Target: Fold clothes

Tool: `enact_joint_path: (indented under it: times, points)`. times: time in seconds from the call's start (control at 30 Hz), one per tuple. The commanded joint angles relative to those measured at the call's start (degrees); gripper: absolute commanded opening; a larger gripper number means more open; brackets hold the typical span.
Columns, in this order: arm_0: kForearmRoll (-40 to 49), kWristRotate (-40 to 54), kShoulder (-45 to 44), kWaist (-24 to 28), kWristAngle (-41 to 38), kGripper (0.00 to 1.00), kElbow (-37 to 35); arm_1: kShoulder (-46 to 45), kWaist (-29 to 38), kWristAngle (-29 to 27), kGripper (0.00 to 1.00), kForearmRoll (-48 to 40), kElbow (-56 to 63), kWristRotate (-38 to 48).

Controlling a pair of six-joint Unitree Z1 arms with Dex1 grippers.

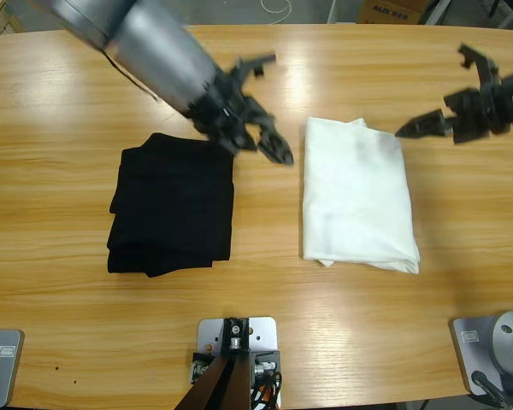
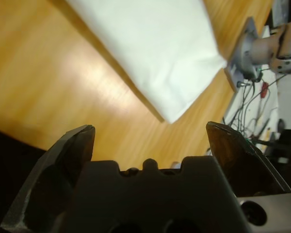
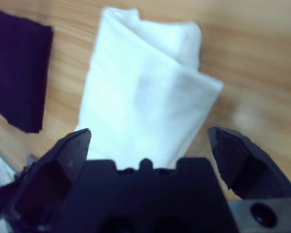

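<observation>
The soft white cotton T-shirt [image 1: 356, 196], folded into a smooth rectangle, lies right of centre on the glossy wooden table [image 1: 60, 94]. A matte black folded garment [image 1: 173, 203] lies well apart. The left gripper [image 1: 258, 101] and the right gripper [image 1: 445, 90] hover wide open, empty. Cables, perhaps, hang beyond the table edge.

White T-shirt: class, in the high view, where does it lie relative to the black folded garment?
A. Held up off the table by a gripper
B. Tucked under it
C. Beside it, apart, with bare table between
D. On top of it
C: the folded white T-shirt lies flat on the table, with a strip of bare wood between it and the black folded garment; neither gripper holds it.
</observation>
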Motion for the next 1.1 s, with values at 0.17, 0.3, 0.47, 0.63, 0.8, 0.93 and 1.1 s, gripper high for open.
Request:
enact_joint_path:
  times: [0.17, 0.3, 0.47, 0.63, 0.8, 0.93, 1.1]
  points:
    - [-0.36, -5.91, 9.08, -1.11, 0.02, 0.890, -1.98, -0.13, -4.18, 0.44, 0.858, -12.79, 15.61, 17.17]
    - [0.05, -5.83, 9.03, -1.28, 0.66, 0.890, -1.89, 3.88, -4.92, 0.44, 0.853, -24.97, 24.22, 23.99]
    - [0.21, -5.91, 9.10, -1.28, 0.73, 0.890, -2.87, 5.35, -7.28, 1.68, 0.727, -27.80, 25.96, 26.42]
    - [1.26, -5.91, 9.84, -1.28, 0.74, 0.890, -5.02, 6.39, -7.21, 6.71, 0.642, -27.85, 26.42, 26.33]
    - [1.33, -5.83, 10.56, -1.49, 0.71, 0.890, -5.11, 4.39, -2.83, 8.17, 0.632, -24.88, 26.35, 27.84]
    - [1.33, -5.83, 10.58, -1.55, 0.73, 0.890, -5.14, 6.55, -1.69, 7.99, 0.632, -25.15, 26.17, 28.27]
    - [1.56, -5.67, 10.98, -1.55, 0.67, 0.890, -5.02, 7.55, -1.69, 8.24, 0.632, -25.76, 26.17, 28.27]
